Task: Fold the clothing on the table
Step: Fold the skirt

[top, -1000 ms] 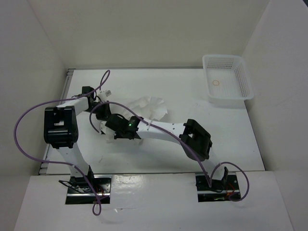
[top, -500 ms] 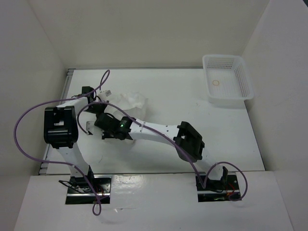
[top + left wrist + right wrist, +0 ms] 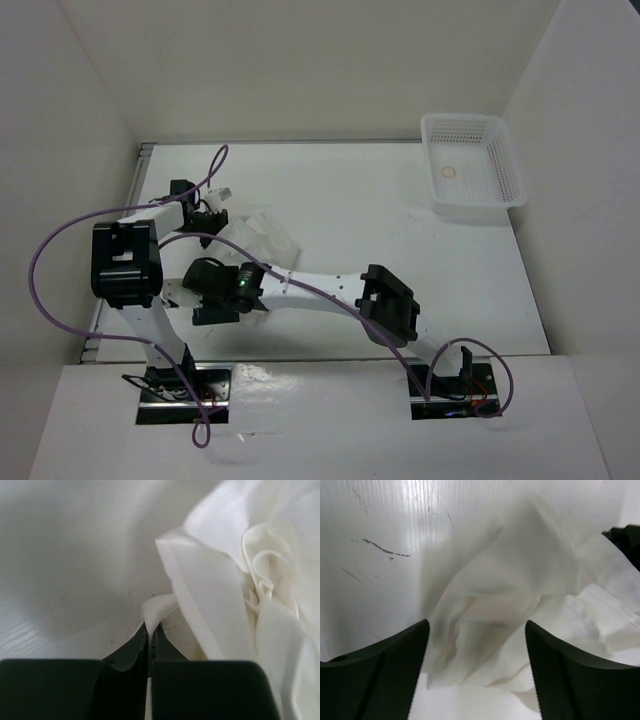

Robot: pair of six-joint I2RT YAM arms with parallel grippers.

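Currently clothing (image 3: 258, 232) sits bunched far-left on the surface (image 3: 400, 220), left tool (image 3: 151, 630) pinched shut on one corner, right tool (image 3: 476, 625) spread wide with that clothing just ahead of it.

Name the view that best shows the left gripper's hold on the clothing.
Left wrist view: close up, the left gripper has its jaws shut on a fold of the clothing. The top view shows it small and bunched, the pinch unclear. The right wrist view shows blurred fabric.
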